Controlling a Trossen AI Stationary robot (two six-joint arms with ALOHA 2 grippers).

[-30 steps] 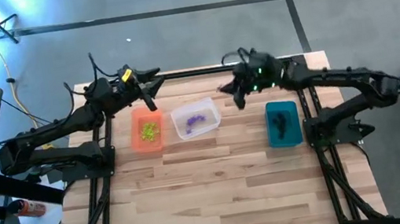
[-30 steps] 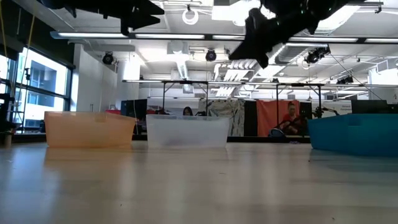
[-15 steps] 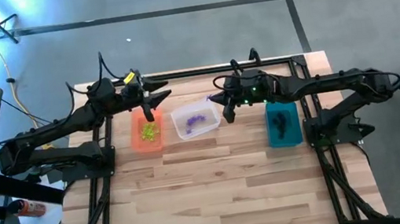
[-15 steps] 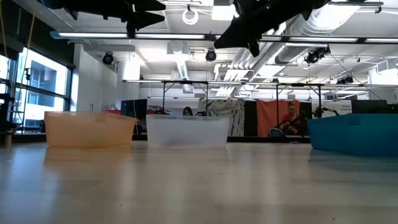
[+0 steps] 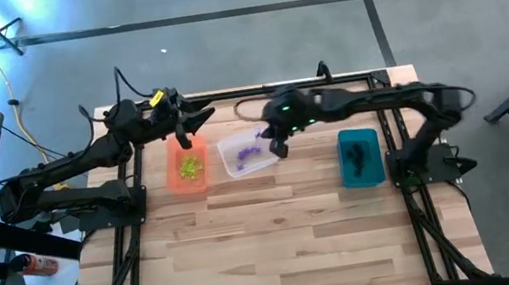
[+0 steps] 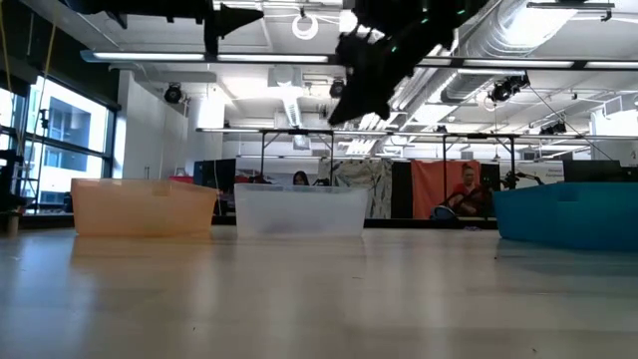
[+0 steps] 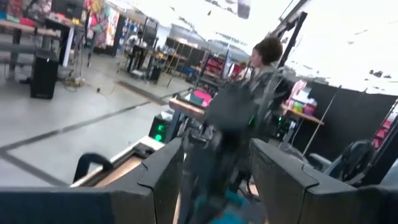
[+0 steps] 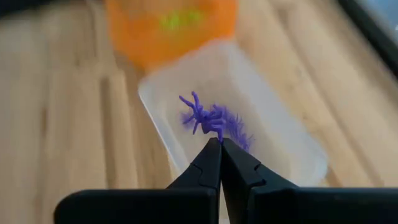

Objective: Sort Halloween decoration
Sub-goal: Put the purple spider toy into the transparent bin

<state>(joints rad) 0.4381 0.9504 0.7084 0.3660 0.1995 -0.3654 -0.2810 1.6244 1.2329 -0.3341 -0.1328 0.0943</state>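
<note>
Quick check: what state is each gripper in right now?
Left gripper: open, holding nothing, above the orange bin.
Right gripper: shut, above the clear bin; whether it holds anything cannot be told.

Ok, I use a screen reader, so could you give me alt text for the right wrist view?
The right pincer, shut, hangs over a clear bin holding purple spider trinkets on the wooden table. Behind it, blurred, stands an orange bin with yellow-green pieces inside.

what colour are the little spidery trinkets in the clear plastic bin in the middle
Purple. The tiny spidery plastic trinkets in the clear rectangular bin show best in the right wrist view.
</note>
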